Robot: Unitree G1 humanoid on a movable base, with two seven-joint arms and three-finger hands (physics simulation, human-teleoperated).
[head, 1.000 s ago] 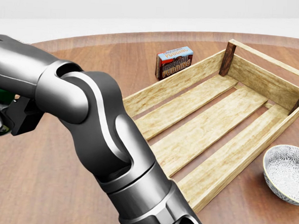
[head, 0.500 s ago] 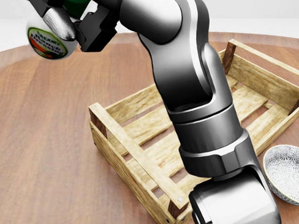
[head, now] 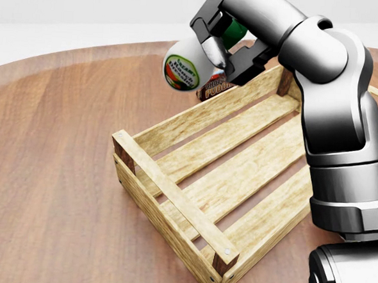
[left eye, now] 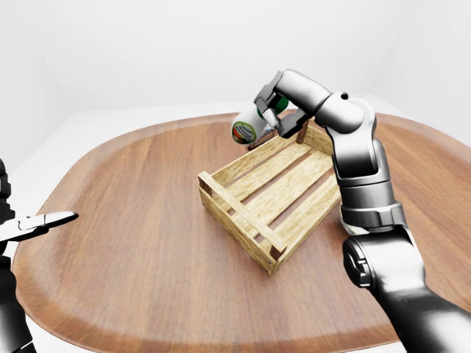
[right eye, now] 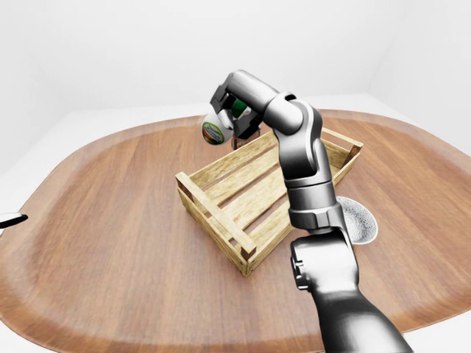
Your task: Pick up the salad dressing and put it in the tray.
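My right hand point(head: 221, 48) is shut on the salad dressing bottle point(head: 188, 65), white with a green cap and a round label. It holds the bottle tilted in the air over the top-left wall of the wooden tray point(head: 172, 208); the same shows in the left-eye view point(left eye: 250, 126). The tray is a slatted crate lying diagonally on the round wooden table. My left hand point(left eye: 37, 223) is at the left edge of the left-eye view, open and empty, far from the tray.
A chocolate pudding box point(head: 216, 87) stands just beyond the tray's top-left wall, partly hidden by the bottle and hand. A patterned bowl point(right eye: 359, 219) sits on the table to the right of the tray, behind my right arm.
My right arm has swung right with the bottle, from the upper left of the head view to above the tray's top-left wall. It now covers the bowl there.
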